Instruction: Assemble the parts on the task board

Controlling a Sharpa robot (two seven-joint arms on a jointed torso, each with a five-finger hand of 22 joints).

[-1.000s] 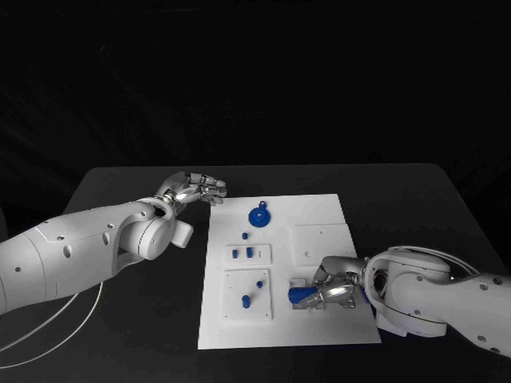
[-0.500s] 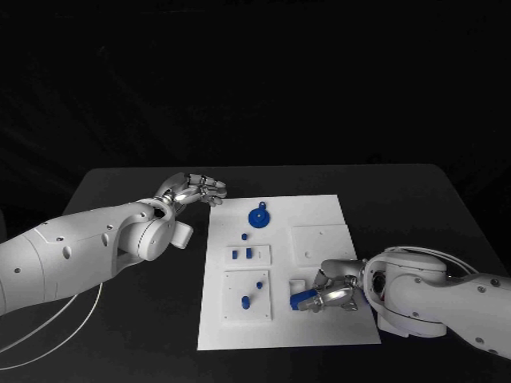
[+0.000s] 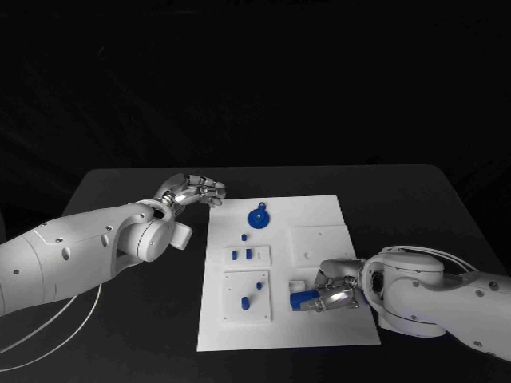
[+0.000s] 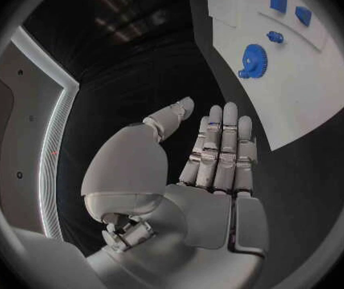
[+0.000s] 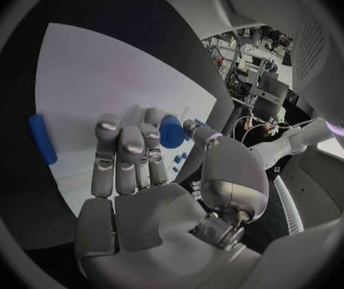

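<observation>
In the lower right of the head view the right hand (image 3: 330,294) is held well above the white task board (image 3: 325,211), at its near right part. Its fingers (image 3: 346,296) are curled around a blue part (image 3: 302,300) that shows at the hand's left side; in the right wrist view a round blue piece (image 5: 170,131) sits between the thumb and the fingertips, so this hand grips it. That same wrist view shows a blue bar-shaped part (image 5: 42,137) lying flat on the board, apart from the hand.

Just left of the right hand, in the lower middle of the head view, a raised white square plate (image 3: 247,294) on the board carries a blue peg (image 3: 247,302) and a smaller blue stud (image 3: 260,283). Above it in the frame, a smaller white plate (image 3: 247,254) holds two blue blocks (image 3: 242,253) side by side. A small blue knob (image 3: 244,236) stands on the bare board above those, and farther up, near the board's far edge, lies a blue gear (image 3: 258,215), also seen in the left wrist view (image 4: 254,60). To the right of the gear a plain white square plate (image 3: 321,239) rests on the board.

At the middle left of the head view the left hand (image 3: 193,190) is raised above the dark tabletop (image 3: 417,199), just beyond the board's far left corner. It holds nothing; in the left wrist view its fingers (image 4: 220,149) are stretched out straight and close together, thumb apart
</observation>
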